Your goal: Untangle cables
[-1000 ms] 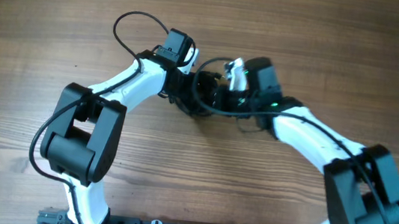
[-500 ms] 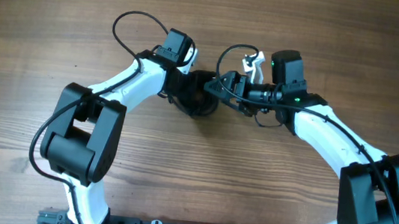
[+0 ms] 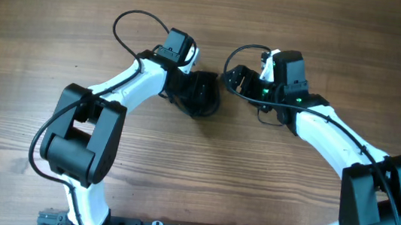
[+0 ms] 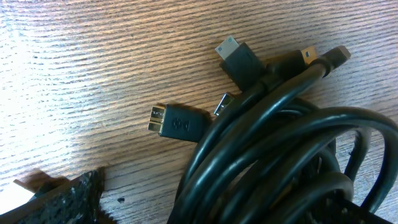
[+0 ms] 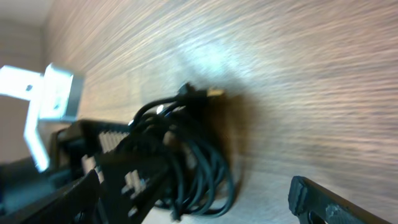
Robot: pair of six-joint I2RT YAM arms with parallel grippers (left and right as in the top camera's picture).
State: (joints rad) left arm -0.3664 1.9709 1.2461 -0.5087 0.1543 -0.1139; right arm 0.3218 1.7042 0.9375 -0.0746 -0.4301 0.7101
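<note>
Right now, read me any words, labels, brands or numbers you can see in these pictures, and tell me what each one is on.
No text can be read clearly in any view.
Faint raised mark on the black plug of the cables: too small to read.
Overhead and right wrist views: no lettering visible; the right wrist view is blurred.

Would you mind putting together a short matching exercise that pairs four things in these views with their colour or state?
Things:
1. cable bundle
2. wide plug
3. square plug
4. right pincer

Descriptions:
A. silver tip
B. open, holding nothing
C. black and coiled
D. gold tip

Pairs: 1-C, 2-D, 3-A, 4-B
</note>
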